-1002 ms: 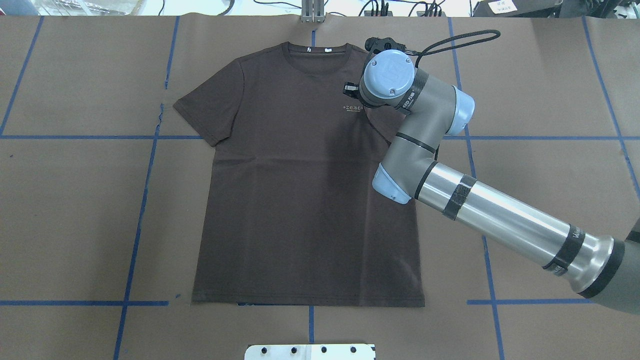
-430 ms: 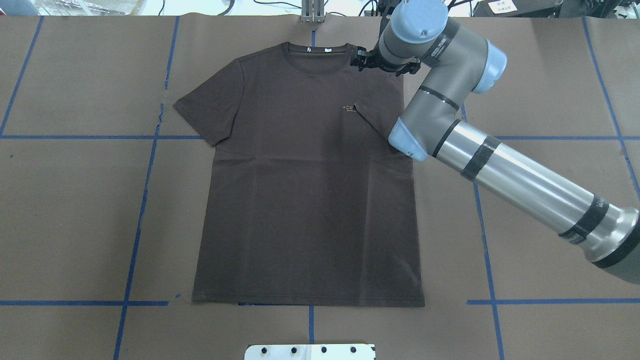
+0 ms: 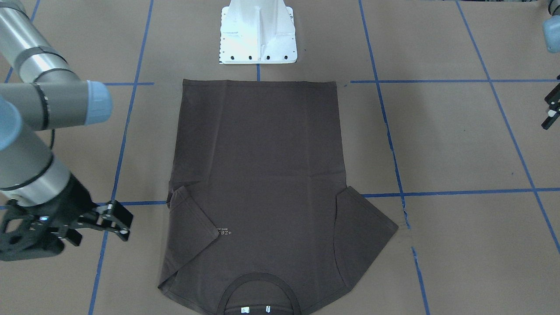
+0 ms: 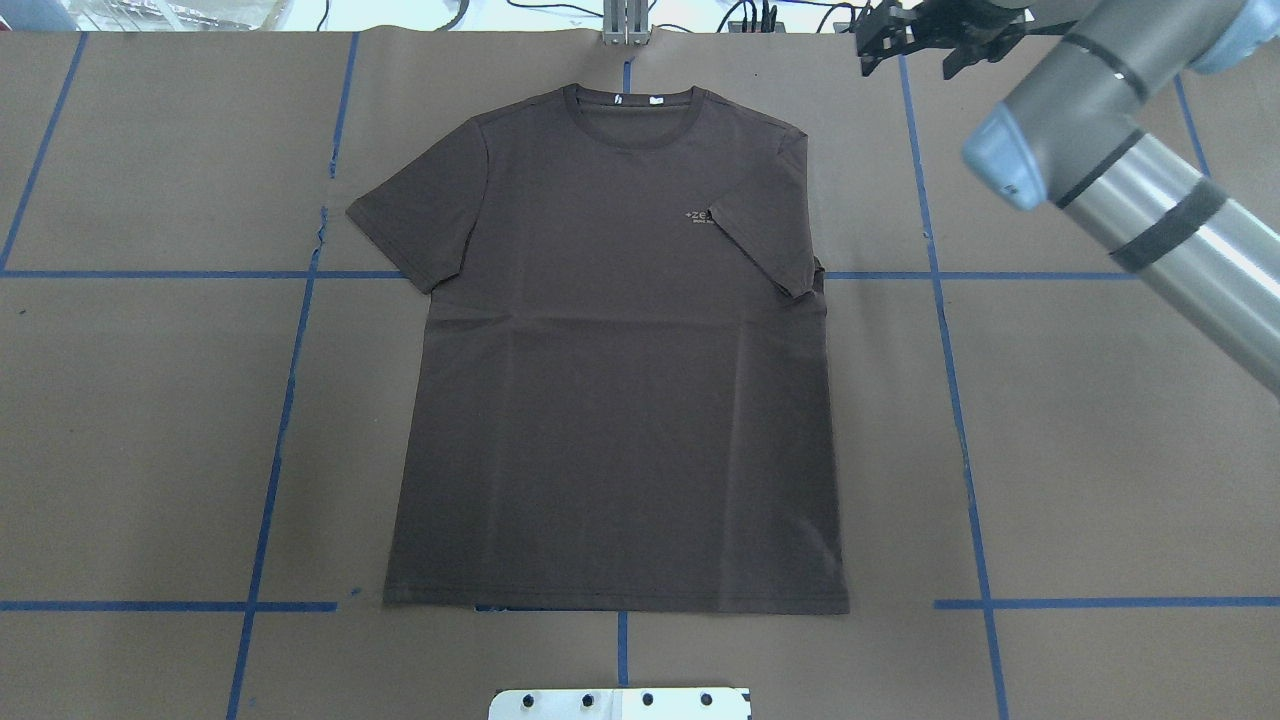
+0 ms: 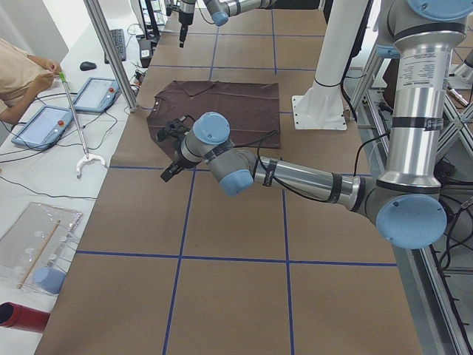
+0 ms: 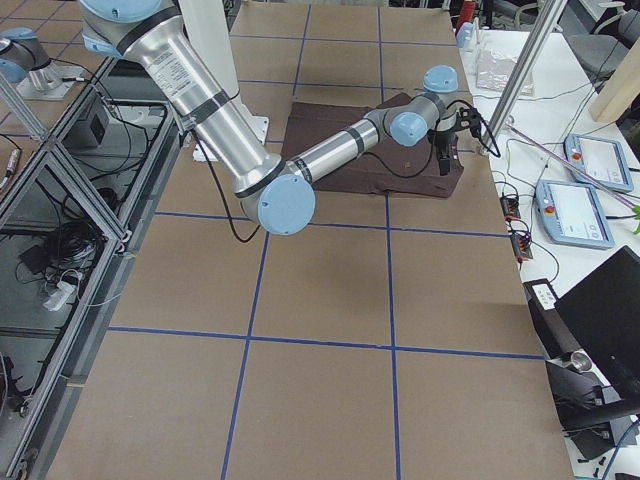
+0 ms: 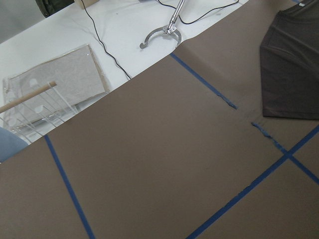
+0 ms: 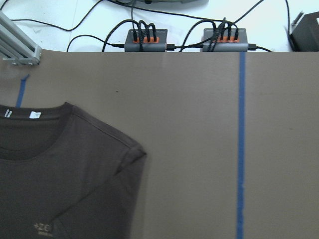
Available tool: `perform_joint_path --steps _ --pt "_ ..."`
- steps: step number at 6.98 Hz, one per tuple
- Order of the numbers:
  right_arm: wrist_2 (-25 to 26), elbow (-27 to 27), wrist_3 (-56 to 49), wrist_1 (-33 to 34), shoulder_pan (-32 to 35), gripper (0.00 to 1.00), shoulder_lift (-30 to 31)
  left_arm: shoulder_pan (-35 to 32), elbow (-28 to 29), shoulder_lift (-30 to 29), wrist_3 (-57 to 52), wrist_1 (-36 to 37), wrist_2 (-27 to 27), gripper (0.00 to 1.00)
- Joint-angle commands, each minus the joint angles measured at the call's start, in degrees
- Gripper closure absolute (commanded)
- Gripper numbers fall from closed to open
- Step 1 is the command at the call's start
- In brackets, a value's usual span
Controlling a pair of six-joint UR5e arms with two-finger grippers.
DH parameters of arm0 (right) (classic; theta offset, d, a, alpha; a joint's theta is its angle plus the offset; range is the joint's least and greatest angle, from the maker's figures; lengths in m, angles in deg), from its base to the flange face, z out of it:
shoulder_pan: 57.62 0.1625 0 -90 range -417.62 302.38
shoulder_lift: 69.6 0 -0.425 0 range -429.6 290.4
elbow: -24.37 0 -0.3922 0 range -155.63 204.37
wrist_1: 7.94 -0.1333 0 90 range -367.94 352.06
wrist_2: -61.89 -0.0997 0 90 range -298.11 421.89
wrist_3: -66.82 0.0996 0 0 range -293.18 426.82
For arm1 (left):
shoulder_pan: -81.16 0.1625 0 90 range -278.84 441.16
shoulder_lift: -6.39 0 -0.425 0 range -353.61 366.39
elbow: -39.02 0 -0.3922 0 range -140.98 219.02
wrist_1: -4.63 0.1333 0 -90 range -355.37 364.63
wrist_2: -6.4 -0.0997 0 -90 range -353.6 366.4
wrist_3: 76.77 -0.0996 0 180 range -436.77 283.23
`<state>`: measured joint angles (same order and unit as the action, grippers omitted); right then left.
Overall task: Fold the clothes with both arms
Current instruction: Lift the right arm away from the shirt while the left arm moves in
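Right gripper [image 3: 124, 224] spread open, empty, beside the T-shirt [image 3: 258, 166]; left gripper [image 3: 552, 106] cropped, state unclear

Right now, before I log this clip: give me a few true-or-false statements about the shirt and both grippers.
1. The right-side sleeve of the T-shirt is folded in over the chest. True.
2. The right gripper is clamped on the collar. False: it is open and off the shirt, over the table.
3. The left-side sleeve lies spread out flat. True.
4. The hem is folded up to the collar. False: it lies unfolded, near the white base.
5. The left gripper touches the shirt. False: it hangs apart from it, out beyond the left-side sleeve.
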<state>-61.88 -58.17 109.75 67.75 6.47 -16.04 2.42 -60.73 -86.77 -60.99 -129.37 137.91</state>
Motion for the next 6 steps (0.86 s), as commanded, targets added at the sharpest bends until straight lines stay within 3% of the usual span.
perform_joint_path --steps 1,2,6 --pt "-10.31 -6.83 -18.15 2.27 11.28 0.00 11.51 7.87 2.43 -5.34 15.09 -0.20 -6.14 0.14" --pt "-12.26 -8.15 -23.89 2.18 15.15 0.00 16.00 10.77 5.50 -9.11 19.77 -0.03 -6.78 0.32" --pt "-12.55 -12.03 -26.93 2.01 17.30 0.00 22.11 25.28 18.33 -20.47 41.30 -0.64 -25.46 0.37"
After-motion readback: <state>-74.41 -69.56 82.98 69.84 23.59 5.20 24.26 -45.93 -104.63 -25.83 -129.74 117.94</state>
